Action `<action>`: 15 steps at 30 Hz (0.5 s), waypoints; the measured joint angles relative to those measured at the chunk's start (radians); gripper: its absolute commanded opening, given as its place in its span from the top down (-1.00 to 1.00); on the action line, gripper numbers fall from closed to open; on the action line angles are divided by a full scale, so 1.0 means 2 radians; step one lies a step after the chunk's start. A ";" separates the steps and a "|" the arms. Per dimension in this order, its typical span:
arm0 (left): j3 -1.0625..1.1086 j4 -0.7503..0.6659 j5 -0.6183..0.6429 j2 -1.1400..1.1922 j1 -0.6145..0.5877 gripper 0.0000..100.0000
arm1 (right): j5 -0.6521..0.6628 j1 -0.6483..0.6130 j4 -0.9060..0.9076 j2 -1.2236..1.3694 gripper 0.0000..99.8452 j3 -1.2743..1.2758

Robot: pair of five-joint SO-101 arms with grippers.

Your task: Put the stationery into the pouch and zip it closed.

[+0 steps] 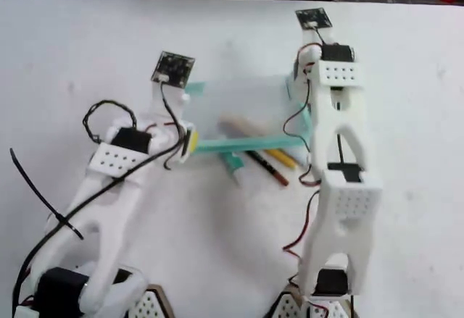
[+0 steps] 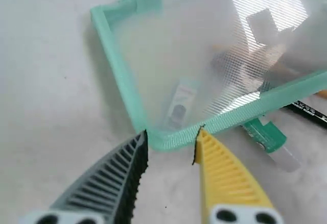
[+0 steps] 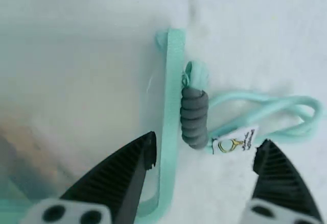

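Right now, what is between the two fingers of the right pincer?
In the right wrist view, the pouch's green edge and its grey zip pull lie inside the open right pincer.

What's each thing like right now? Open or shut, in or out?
Pouch: lying flat, looks unzipped, pens poking out.
Green marker: lying down, partly out of the pouch.
Black pen: lying down, partly out.
Yellow pencil: lying down, partly out.
Zip pull: lying loose, not gripped.
Left gripper: open, at the pouch's corner.
Right gripper: open, either side of the zip pull.
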 measured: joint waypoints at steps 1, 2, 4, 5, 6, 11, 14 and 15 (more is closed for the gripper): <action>0.000 0.000 0.000 0.000 0.000 0.65 | 0.000 0.000 0.006 0.021 0.47 -0.025; 0.000 0.000 0.000 0.000 -0.001 0.65 | 0.001 0.002 0.011 0.039 0.47 -0.049; 0.000 0.000 0.000 0.000 -0.001 0.65 | 0.002 0.009 0.021 0.073 0.47 -0.091; 0.000 0.000 0.000 0.000 -0.001 0.65 | 0.002 0.012 0.024 0.089 0.47 -0.111; 0.000 0.000 0.000 0.000 -0.001 0.65 | 0.002 0.016 0.028 0.104 0.47 -0.131; 0.000 0.000 0.000 0.000 -0.001 0.65 | 0.002 0.024 0.036 0.167 0.47 -0.209; 0.000 0.000 0.000 0.000 -0.001 0.65 | 0.002 0.028 0.038 0.191 0.47 -0.239; 0.000 0.000 0.000 0.000 -0.001 0.65 | 0.002 0.029 0.038 0.196 0.47 -0.244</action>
